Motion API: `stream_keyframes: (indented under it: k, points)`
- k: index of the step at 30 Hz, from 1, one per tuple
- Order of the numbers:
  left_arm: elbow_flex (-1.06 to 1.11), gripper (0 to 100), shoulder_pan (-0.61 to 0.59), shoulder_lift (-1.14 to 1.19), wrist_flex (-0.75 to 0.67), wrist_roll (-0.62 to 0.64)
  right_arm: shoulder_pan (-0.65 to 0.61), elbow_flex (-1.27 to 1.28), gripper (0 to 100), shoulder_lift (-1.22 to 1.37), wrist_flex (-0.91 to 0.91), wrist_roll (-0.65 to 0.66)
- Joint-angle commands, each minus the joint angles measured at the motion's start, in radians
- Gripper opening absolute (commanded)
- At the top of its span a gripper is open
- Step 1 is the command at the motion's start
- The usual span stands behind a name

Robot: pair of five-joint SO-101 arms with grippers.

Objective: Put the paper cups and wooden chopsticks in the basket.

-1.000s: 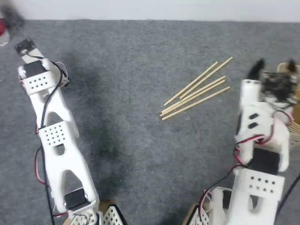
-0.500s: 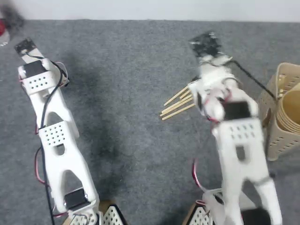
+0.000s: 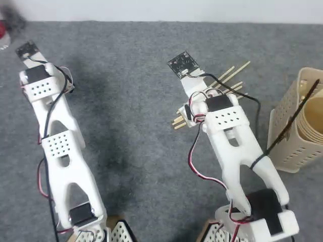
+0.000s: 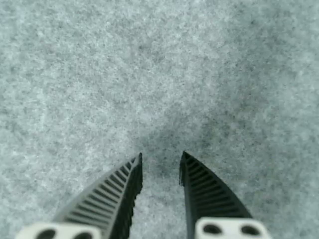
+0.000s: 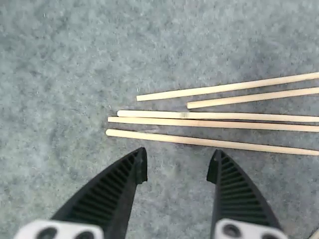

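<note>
Well, the whole table is covered by a grey felt-like cloth (image 3: 136, 101), and behind it a pale strip of wall (image 3: 161, 10) runs along the far edge, beyond the wooden chopsticks (image 3: 230, 74). In the far left corner, well apart from the chopsticks, there is a small red thing (image 3: 2, 30), too blurred to tell what it is.

The left arm (image 3: 55, 141) stands far to the left of the chopsticks and stretches toward the far edge. In its wrist view the left gripper (image 4: 160, 156) hangs over bare grey cloth. Its two ribbed fingers (image 4: 124, 191) have only a narrow gap between them, and nothing is in the gap.

The right arm (image 3: 227, 121) lies over the chopsticks and covers their middle part in the high view; the ends come out on both sides of the wrist. In the right wrist view five chopsticks (image 5: 209, 119) lie flat on the cloth, close together and nearly parallel. The right gripper (image 5: 179, 151) is still above the table, short of the nearest stick. Its fingers are about half open and hold nothing.

To the right of the chopsticks, near them, stands the basket (image 3: 287, 146), pale with small slots in its wall. Inside it are the paper cups (image 3: 313, 126), stacked one in another. A black cable (image 3: 292, 117) crosses in front of the basket.
</note>
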Motion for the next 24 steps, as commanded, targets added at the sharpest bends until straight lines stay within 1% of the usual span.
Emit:
stream_keyframes:
  k: [1,5,8,24]
  points:
    - [-0.033,12,0.008,-0.02,0.021,0.0,-0.005,0.035,20.2,-0.016,-0.073,-0.002]
    - [-0.033,12,0.008,-0.02,0.021,0.0,-0.025,0.187,20.2,-0.018,-0.222,-0.002]
    - [-0.033,12,0.008,-0.02,0.021,0.0,-0.039,0.236,20.2,-0.018,-0.288,0.0]
    - [-0.033,12,0.008,-0.02,0.017,0.002,-0.042,0.242,20.2,-0.007,-0.302,0.002]
